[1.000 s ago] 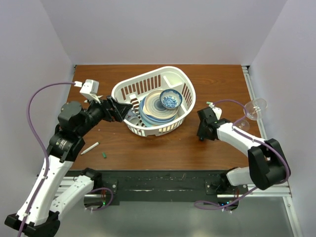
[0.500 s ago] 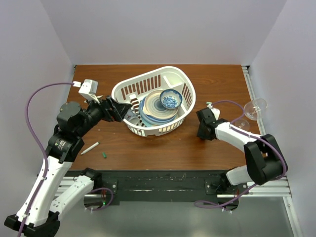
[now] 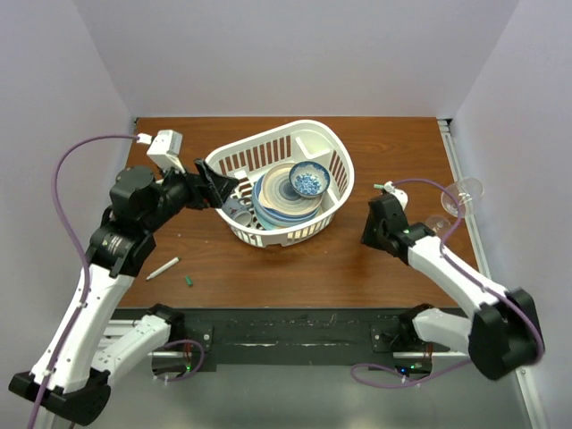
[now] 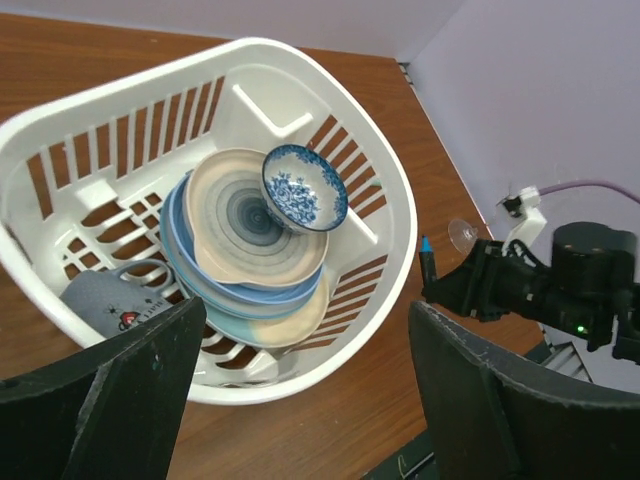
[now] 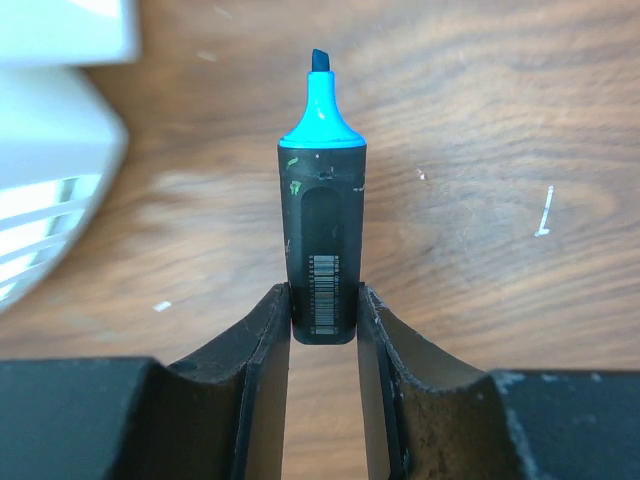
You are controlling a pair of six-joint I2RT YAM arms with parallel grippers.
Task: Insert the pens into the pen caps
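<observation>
My right gripper (image 5: 323, 312) is shut on the butt end of a black marker (image 5: 322, 230), one of the pens. Its bright blue tip points away from the wrist, just above the wood. The left wrist view shows the same marker (image 4: 427, 265) upright in that gripper, right of the basket. A thin white pen (image 3: 163, 268) and a tiny dark green pen cap (image 3: 189, 281) lie on the table at the front left. My left gripper (image 3: 214, 188) hovers open and empty at the basket's left rim, its fingers (image 4: 110, 400) framing the basket.
A white slatted basket (image 3: 308, 122) in the middle holds stacked plates, a blue patterned bowl (image 3: 309, 180) and a grey mug (image 4: 110, 298). A clear wine glass (image 3: 460, 197) lies at the right edge. Bare wood shows in front of the basket.
The right jaws have closed on the marker, and that arm has risen a little with it. The left gripper moved slightly toward the basket rim and narrowed a bit.
</observation>
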